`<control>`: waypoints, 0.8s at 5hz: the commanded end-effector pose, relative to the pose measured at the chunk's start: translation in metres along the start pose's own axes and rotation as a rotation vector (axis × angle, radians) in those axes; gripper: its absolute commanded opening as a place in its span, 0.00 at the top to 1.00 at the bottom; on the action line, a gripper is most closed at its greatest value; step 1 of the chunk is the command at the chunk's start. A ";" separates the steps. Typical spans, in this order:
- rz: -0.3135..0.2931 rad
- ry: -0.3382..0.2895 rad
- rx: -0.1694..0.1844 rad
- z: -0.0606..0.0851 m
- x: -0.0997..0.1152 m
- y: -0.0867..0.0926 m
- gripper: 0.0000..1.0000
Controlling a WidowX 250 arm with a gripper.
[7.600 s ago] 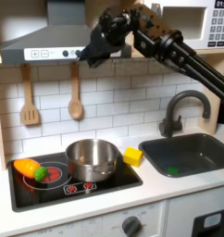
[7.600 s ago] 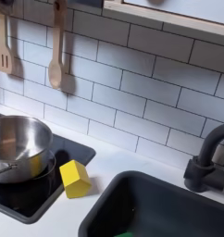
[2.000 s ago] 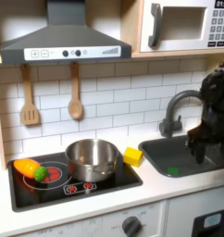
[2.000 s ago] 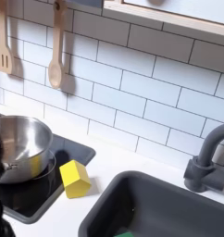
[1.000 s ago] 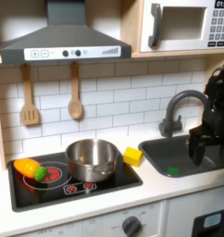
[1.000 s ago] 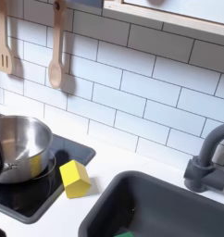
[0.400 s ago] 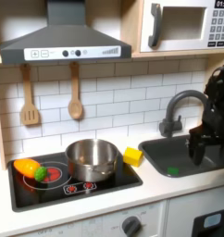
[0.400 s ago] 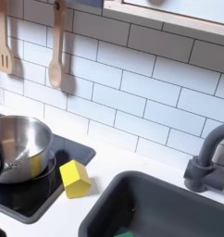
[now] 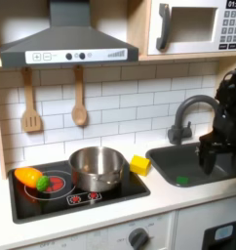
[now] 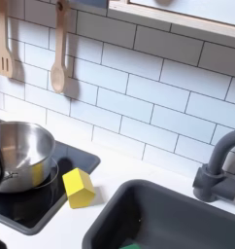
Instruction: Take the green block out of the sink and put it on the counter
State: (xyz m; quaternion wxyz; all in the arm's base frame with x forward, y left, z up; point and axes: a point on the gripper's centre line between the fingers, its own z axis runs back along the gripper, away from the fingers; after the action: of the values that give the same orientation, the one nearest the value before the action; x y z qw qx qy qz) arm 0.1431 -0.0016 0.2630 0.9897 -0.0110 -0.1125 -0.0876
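Observation:
The green block [image 9: 182, 180] lies on the floor of the dark grey sink [image 9: 223, 177], near its front left corner; in the second exterior view only a green sliver [image 10: 130, 246] of the block peeks over the bottom edge inside the sink [image 10: 168, 209]. My black gripper [image 9: 209, 162] hangs over the sink in the first exterior view, a little right of and above the block, apart from it. Its fingers are dark against the basin, so their spacing is unclear. The off-white counter [image 9: 169, 203] frames the basin and shows again as the counter [image 10: 124, 173].
A yellow block [image 9: 139, 164] [image 10: 79, 188] sits on the counter between stovetop and sink. A steel pot [image 9: 97, 167] [image 10: 16, 156] and an orange-and-green toy vegetable [image 9: 33, 178] stand on the stovetop. The dark curved faucet [image 9: 184, 115] [image 10: 219, 167] rises behind the basin.
The arm has swung from high over the stove to the first exterior view's right and lowered over the sink. In the last second it has barely moved. The green block lies where it was.

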 end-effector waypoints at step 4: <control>0.030 -0.244 -0.065 -0.001 0.045 0.019 0.00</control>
State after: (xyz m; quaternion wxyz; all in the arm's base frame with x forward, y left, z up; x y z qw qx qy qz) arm 0.1897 0.0097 0.2671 0.9716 -0.0560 -0.2182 -0.0730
